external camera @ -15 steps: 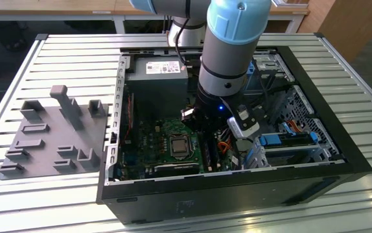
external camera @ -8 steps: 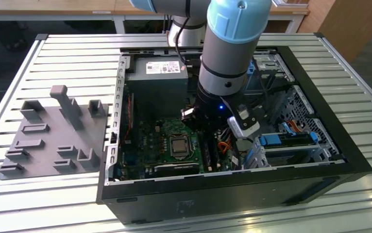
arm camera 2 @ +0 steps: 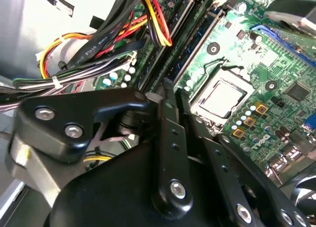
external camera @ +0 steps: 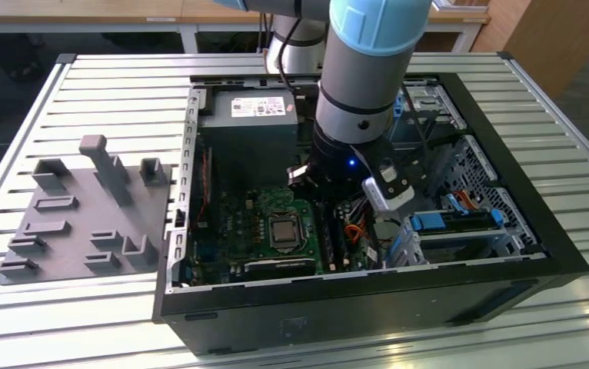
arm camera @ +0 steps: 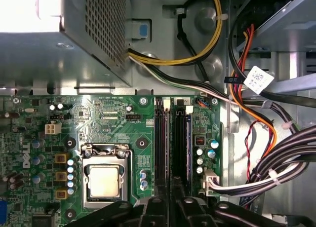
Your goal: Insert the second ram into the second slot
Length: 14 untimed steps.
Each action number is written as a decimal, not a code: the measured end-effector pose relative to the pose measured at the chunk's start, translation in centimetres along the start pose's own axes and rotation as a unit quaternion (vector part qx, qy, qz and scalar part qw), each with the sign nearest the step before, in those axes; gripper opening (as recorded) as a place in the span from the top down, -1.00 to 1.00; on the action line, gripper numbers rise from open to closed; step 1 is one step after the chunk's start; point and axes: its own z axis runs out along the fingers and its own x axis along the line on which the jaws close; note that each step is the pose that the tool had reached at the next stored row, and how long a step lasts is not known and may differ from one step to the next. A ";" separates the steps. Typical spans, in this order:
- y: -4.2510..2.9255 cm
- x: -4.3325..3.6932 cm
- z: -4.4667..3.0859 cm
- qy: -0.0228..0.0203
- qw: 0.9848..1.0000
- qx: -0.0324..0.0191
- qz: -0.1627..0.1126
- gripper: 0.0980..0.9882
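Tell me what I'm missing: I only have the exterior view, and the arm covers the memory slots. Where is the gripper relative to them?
Observer: In the first wrist view the gripper sits in line with the memory slots, at one end of them, with the processor socket alongside.
Operator: Is anything seated in a slot?
Observer: A bluish strip runs along the slot farthest from the socket. I cannot tell whether it is a seated stick.
Operator: Any cables close by?
Observer: In the second wrist view a wire bundle of red, yellow and black leads runs beside the slots, and one loop hangs at their side, about midway along.
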 end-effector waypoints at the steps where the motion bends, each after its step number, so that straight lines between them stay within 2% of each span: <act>1: 0.00 0.00 0.00 0.000 1.000 0.000 0.000 0.78; 3: 0.00 0.00 0.02 0.000 1.000 0.000 0.000 0.98; 14: -0.01 0.00 0.57 0.000 1.000 0.001 0.000 0.98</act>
